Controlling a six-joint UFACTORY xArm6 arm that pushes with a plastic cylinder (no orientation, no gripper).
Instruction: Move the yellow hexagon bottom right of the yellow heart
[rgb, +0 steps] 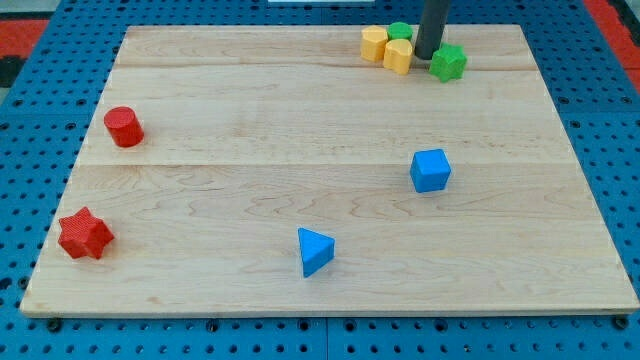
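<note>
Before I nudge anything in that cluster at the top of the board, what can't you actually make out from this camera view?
- Green block behind the yellow ones: mostly hidden by them and the rod, shape unclear.
- Which yellow block is heart or hexagon: this I can tell, the left one is the hexagon and the right one the heart.
- My tip: whether it touches the green star or the right yellow block cannot be judged.
- The rod's upper part is cut off by the view's top edge.

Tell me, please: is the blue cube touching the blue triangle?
No, the blue cube sits apart from the blue triangle, with bare board between them.
</note>
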